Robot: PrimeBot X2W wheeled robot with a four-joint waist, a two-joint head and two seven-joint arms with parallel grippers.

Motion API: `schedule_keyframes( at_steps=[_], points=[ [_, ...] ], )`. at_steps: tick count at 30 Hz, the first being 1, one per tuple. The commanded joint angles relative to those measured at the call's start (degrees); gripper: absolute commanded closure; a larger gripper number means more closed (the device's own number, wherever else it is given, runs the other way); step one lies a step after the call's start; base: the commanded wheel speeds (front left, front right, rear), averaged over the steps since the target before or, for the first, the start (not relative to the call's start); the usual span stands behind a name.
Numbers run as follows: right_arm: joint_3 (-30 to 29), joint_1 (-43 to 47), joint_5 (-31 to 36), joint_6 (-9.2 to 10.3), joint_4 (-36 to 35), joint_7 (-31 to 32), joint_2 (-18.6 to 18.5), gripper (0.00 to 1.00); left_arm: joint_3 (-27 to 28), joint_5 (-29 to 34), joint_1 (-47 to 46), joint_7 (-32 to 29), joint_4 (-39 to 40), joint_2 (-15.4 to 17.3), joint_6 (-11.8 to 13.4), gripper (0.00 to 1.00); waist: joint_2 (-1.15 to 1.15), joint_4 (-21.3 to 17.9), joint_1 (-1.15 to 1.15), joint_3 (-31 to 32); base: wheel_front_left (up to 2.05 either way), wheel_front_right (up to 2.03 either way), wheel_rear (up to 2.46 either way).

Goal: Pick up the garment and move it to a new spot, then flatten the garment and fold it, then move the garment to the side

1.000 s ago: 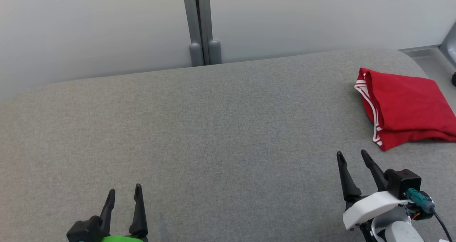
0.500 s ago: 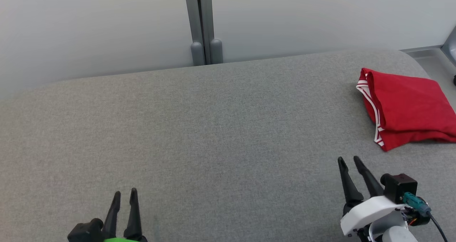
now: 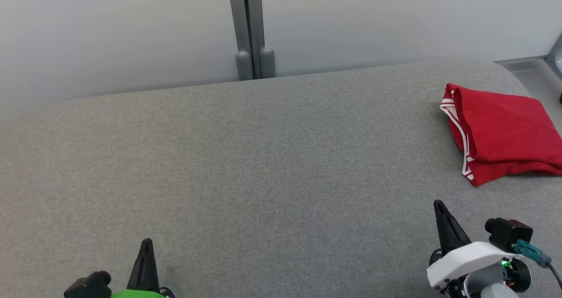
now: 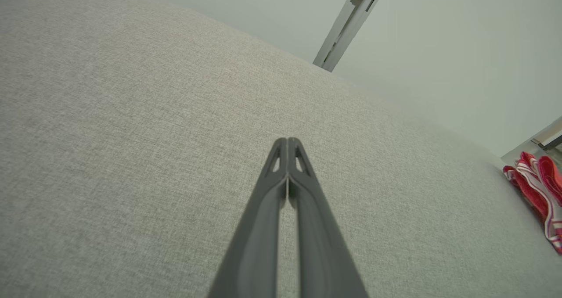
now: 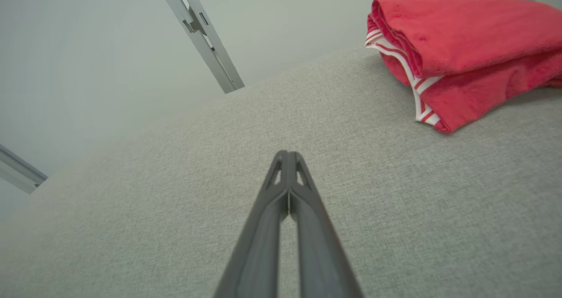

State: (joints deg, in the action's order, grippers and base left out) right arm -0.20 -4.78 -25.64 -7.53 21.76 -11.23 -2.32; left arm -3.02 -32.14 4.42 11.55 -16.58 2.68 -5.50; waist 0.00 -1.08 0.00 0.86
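Closing has finished since a second ago. Grey fabric table [image 3: 263, 166] spreads wide; the folded red garment [image 3: 500, 133] lies at its right edge, apart from my right end effector [image 3: 438, 205] and left end effector [image 3: 146, 243], both pressed together, empty.

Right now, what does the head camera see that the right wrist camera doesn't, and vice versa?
Head view's extras: the shut left hand and the white housing on the right wrist. Right wrist view's extra: a second grey metal rail at left. Shared: that garment, the grey fabric surface, the grey upright post and the shut right hand.
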Motion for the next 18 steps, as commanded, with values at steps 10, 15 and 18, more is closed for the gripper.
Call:
schedule_keyframes(
  at_steps=[10, 15, 18],
  points=[
    [-1.09, -1.07, -10.61, 0.01, -2.26, 2.62, -0.29, 1.0, 1.79, -9.48, -3.03, -2.78, 1.34, 0.15, -0.46, 1.0, 0.0, 0.1, 0.0, -0.09, 0.0, 0.0, 0.0],
    [-1.5, -1.13, -14.86, 0.02, -2.71, 3.76, -0.32, 1.0, 2.39, -13.33, -3.67, -3.96, 1.45, 0.16, -0.57, 1.0, 0.0, 0.15, 0.0, -0.14, 0.0, 0.0, 0.0],
    [-1.72, -1.17, -17.17, 0.02, -2.95, 4.37, -0.34, 1.0, 2.7, -15.38, -3.99, -4.58, 1.51, 0.17, -0.64, 1.0, 0.0, 0.17, 0.0, -0.17, 0.0, 0.0, 0.0]
  ],
)
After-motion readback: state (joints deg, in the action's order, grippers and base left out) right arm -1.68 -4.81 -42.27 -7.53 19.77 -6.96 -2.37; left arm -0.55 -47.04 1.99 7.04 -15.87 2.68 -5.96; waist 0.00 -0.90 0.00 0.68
